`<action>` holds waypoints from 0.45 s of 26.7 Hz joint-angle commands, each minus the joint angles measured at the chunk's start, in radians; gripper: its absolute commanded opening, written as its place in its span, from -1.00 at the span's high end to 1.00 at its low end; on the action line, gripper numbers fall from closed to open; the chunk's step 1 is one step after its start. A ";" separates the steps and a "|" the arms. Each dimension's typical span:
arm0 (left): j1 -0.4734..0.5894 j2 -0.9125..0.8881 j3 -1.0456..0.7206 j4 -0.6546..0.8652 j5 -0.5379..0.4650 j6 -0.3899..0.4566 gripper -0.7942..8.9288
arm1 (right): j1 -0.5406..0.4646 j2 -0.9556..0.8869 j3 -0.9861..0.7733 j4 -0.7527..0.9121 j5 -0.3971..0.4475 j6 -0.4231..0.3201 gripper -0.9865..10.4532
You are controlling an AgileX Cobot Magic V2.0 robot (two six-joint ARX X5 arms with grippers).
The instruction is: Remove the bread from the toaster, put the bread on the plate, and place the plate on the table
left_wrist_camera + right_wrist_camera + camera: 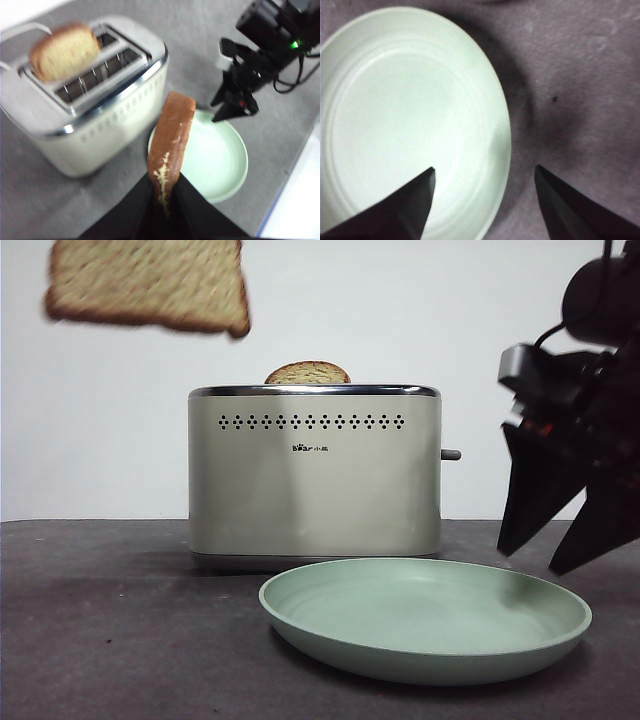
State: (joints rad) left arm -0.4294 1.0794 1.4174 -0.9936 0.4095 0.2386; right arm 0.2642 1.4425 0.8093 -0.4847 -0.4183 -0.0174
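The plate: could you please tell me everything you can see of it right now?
The plate is round, shallow and pale green, with a raised rim, a smooth matte look and faint concentric rings inside. It sits flat and empty on the dark table, just in front of the toaster. The right gripper hovers open, its jaws astride the plate's rim without visibly touching it. The left gripper holds a bread slice edge-on high up, to the left of the plate.

low front camera faces the toaster (314,475); both wrist cameras overlook the plate (415,115).
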 commanded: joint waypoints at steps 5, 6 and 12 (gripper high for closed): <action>-0.002 -0.105 -0.140 0.029 0.001 -0.050 0.83 | 0.018 0.105 0.017 0.041 0.000 0.011 0.56; -0.002 -0.118 -0.156 0.029 0.001 -0.058 0.83 | 0.018 0.116 0.017 0.049 0.000 0.011 0.60; -0.003 -0.135 -0.164 0.022 0.003 -0.098 0.83 | 0.018 0.132 0.017 0.079 -0.002 0.018 0.82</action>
State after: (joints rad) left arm -0.4294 0.9405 1.2415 -0.9894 0.4107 0.1577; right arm 0.2752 1.5585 0.8127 -0.4080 -0.4305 0.0021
